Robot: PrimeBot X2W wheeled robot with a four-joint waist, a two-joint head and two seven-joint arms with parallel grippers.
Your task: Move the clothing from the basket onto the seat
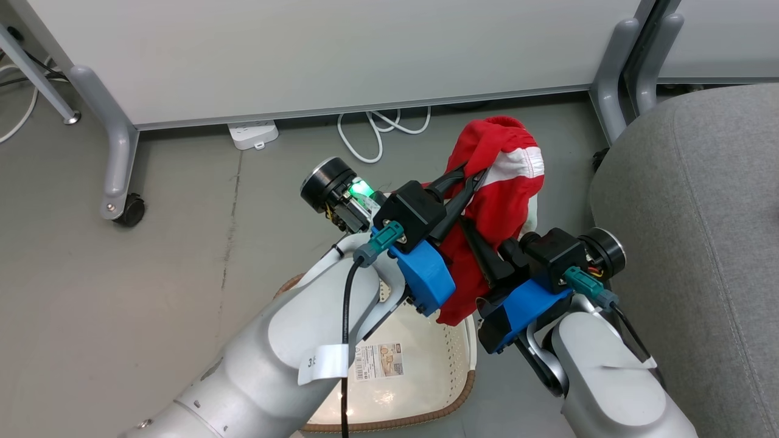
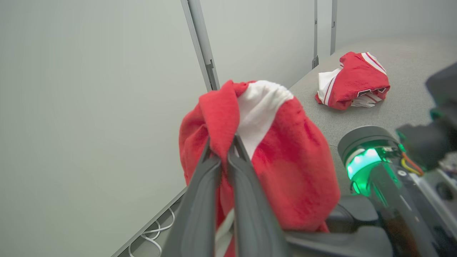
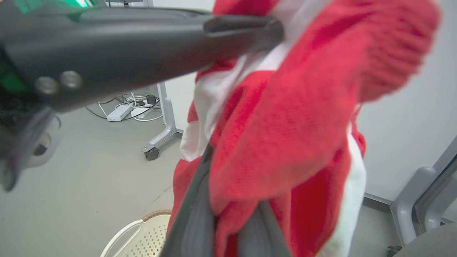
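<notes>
Grey floor point(image 1: 152, 274) is stretching to a white partition point(image 1: 335, 48). The basket point(image 1: 453, 398) is sitting on it, paper label point(image 1: 378, 360) showing inside. Left end effector point(image 1: 473, 176) and right end effector point(image 1: 470, 230) are both clenching the red garment point(image 1: 505, 201), above the basket and beside the seat point(image 1: 700, 213), where a second red garment point(image 2: 353, 82) is lying.

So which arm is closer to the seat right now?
Right. The right arm sits just beside the seat; the left arm is over the basket, farther off. Both hold the red garment up between them.
</notes>
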